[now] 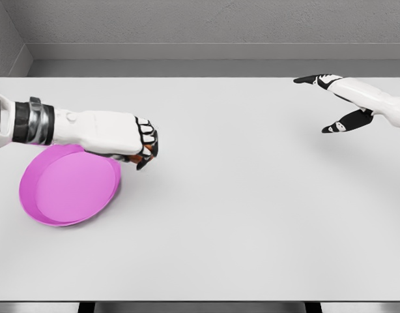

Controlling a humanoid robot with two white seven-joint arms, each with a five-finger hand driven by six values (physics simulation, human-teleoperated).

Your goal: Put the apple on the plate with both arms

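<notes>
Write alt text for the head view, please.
The left hand, fingers curled with a hint of reddish-orange inside, sits at the upper right rim of a pink plate on a white table. The right hand hovers open at far right.

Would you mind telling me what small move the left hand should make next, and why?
Probably shift the left hand a little back over the pink plate and lower it. Its fingers are curled around something reddish, likely the apple, just past the plate's upper right rim. The right hand is open, far away.
</notes>
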